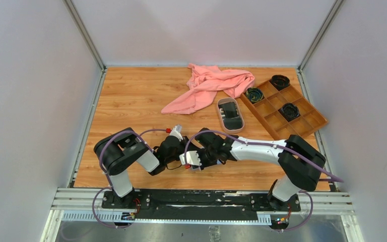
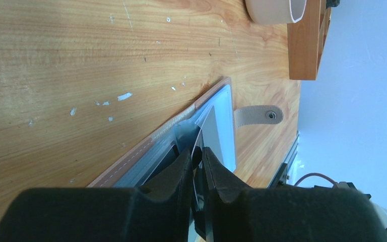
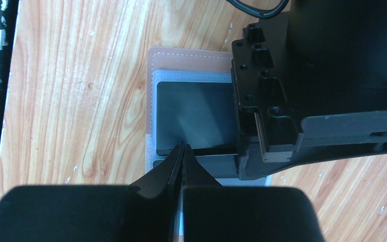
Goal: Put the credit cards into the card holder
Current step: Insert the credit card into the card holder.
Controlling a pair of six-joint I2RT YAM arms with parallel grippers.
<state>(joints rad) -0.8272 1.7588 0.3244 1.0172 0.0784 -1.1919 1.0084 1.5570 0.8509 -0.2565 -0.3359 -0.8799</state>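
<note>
The two arms meet low in the middle of the overhead view, over the near part of the desk (image 1: pixel 131 96), and they hide the card holder there. In the right wrist view the card holder (image 3: pixel 191 58) lies open and flat on the wood in the centre of the frame. Its tan border shows along the top and left, and a clear sleeve (image 3: pixel 191 76) faces up. A dark credit card (image 3: pixel 194 113) sits in that sleeve, its right end covered by the black body of the other arm. The right gripper (image 3: pixel 182 151) has its fingers pressed together, tips at the lower edge of that sleeve; whether they pinch the plastic cannot be told. In the left wrist view the left gripper (image 2: pixel 197 160) is closed to a thin slit on a clear plastic page of the card holder, seen edge-on. The snap tab (image 2: pixel 258 115) lies flat on the wood, right of centre. Further back, an oval tray (image 1: pixel 230 131) holds another dark card (image 1: pixel 230 113). A pink cloth (image 1: pixel 209 85) lies behind it, and a brown compartment tray (image 1: pixel 269 118) at the right.
</note>
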